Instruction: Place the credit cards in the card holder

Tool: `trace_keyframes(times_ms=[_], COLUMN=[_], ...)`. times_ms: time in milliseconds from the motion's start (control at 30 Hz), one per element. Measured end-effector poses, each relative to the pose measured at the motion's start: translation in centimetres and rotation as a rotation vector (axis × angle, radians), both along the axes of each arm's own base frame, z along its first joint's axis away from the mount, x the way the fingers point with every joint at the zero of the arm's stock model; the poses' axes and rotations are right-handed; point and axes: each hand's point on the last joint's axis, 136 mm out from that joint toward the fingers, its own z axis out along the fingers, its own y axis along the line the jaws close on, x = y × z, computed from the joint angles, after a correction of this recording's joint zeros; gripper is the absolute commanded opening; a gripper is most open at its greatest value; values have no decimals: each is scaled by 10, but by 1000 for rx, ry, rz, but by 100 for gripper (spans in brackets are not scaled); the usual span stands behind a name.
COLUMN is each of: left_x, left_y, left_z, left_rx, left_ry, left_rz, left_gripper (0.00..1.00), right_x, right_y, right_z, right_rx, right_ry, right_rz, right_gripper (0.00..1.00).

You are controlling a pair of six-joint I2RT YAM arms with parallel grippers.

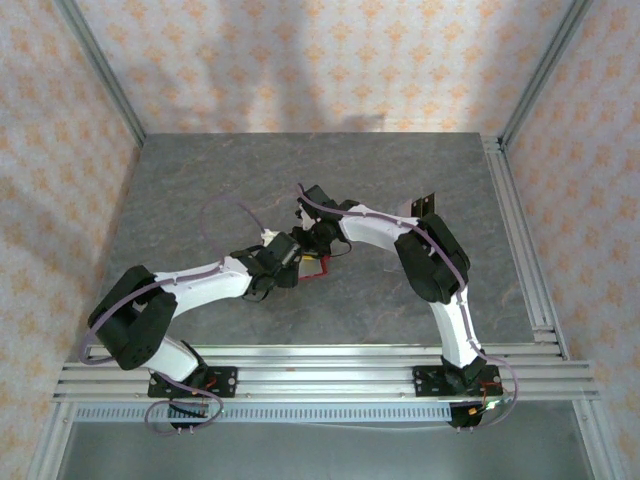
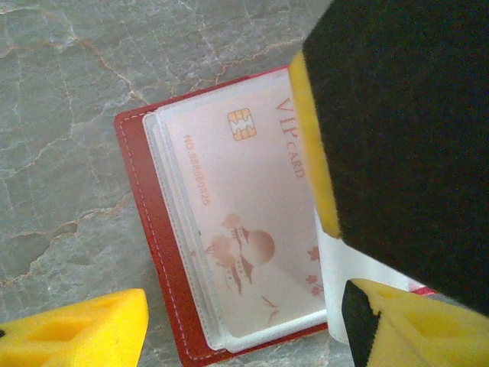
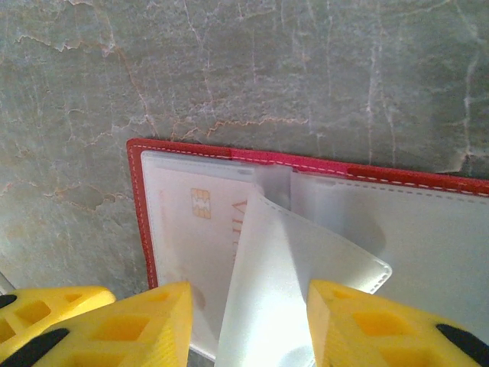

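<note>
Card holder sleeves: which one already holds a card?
The flat end sleeve, chip and VIP print showing; the lifted sleeve and the other flat sleeve look empty.

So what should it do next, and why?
Probably lift the clear sleeve a little further: it stands up between the right gripper's fingers, the card holder lies open, and the neighbouring pocket already holds a card, so this one looks next.
</note>
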Motion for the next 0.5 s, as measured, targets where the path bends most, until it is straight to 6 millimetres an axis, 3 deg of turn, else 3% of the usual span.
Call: trace_keyframes(times_ms=[133,367,500], left_x=[0,1,1], left_y=[1,3,3], left_z=[-1,-4,-4], left_rx=[0,14,14], left_ry=[-2,2,1], left_rz=[16,23,23], left_gripper=[69,69,69], right_x=[7,20,17], right_y=[-4,-20,-23], right_z=[11,56,55], right_rx=[16,74,84], right_ry=[-12,-93,-89], right_rz=[-32,-105,-127], right_gripper=[46,48,49])
